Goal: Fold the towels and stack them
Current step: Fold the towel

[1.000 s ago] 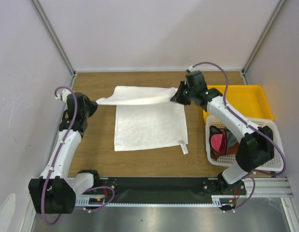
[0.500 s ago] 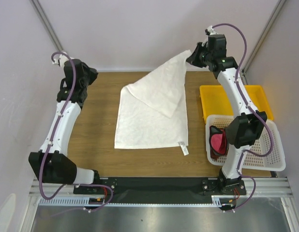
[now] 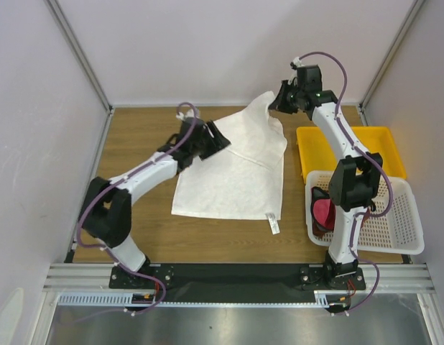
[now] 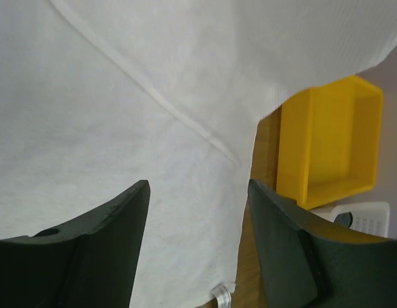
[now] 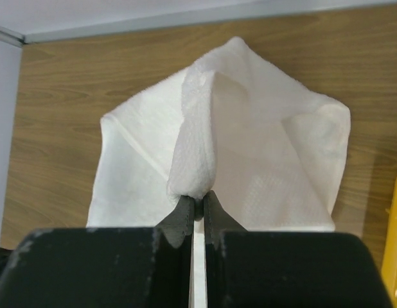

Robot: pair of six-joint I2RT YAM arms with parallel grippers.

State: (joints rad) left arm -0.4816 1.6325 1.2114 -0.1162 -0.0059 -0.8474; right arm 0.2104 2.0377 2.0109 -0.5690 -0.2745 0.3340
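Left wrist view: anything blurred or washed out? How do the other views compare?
Left wrist: left gripper fingers soft-edged, white towel bright yet its crease reads. Right wrist: weave crisp by the right gripper. Top external: even light, faint shadows.

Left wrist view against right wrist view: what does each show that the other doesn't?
Only the left wrist: the left gripper open over the white towel, with nothing between its fingers, the towel's tag, and a corner of the white basket. Only the right wrist: the right gripper shut on a raised corner of that towel. Both: the towel, the wooden table, the yellow tray.
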